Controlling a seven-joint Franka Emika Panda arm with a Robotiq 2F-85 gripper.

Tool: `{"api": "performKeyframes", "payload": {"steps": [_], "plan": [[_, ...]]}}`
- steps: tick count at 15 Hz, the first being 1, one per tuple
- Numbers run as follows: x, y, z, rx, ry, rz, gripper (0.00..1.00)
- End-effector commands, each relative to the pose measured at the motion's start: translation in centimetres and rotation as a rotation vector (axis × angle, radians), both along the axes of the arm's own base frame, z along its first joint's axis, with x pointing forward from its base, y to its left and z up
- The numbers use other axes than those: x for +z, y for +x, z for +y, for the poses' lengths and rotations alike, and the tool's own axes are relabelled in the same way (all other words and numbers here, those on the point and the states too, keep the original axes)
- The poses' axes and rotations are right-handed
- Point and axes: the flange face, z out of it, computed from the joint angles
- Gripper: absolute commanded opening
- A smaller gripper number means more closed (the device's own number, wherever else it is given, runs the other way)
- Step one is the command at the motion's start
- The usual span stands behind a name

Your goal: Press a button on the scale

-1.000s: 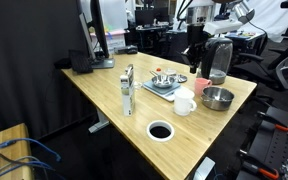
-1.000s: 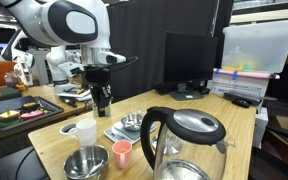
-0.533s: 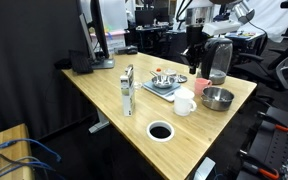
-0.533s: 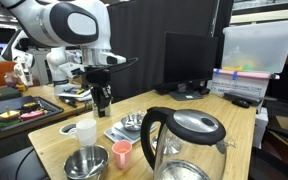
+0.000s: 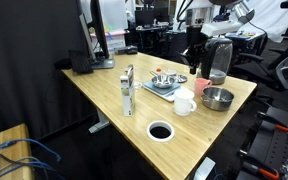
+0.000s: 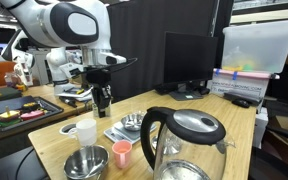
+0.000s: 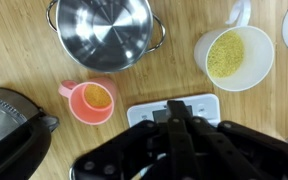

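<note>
Wide wooden bench (image 5: 109, 90) under everything, seen in both exterior views. Over its far end, bulky white Panda arm (image 6: 69, 25), bent downward at the wrist. Near the bench edge, glass kettle (image 6: 184, 140) with a dark handle and a steel lid, closest to the camera in an exterior view and cut off at the lower left of the wrist view. Next in size, round steel bowl (image 7: 104, 32), empty, at the top of the wrist view. Then the scale (image 7: 149, 108), a flat pale slab lying on the bench straight below the wrist camera, partly hidden by the dark fingers; in an exterior view (image 6: 114, 133) sits between the kettle and the white mug (image 7: 232, 55). Mug filled with yellowish grains, up and to the right of the scale in the wrist view, just apart from it. Pincer (image 7: 174, 110) pointing down, fingers pressed together, pinching nothing, hanging above the scale and clear of it in both exterior views. Pink cup (image 7: 89, 98), also holding yellowish grains, just beside the scale's upper left corner, between bowl and kettle. Smallest, a metal dish (image 6: 132, 122) resting on the scale's top.
</note>
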Motion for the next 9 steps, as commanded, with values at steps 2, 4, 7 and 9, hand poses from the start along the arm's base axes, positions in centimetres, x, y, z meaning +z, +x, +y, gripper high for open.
{"api": "performKeyframes", "payload": {"steps": [2, 4, 7, 9], "plan": [[0.0, 0.0, 0.0, 0.000, 0.000, 0.001, 0.01], [0.0, 0.0, 0.0, 0.000, 0.000, 0.001, 0.00], [-0.5, 0.8, -0.5, 0.005, -0.023, -0.008, 0.00], [-1.0, 1.2, -0.9, 0.018, -0.044, -0.003, 0.00]]}}
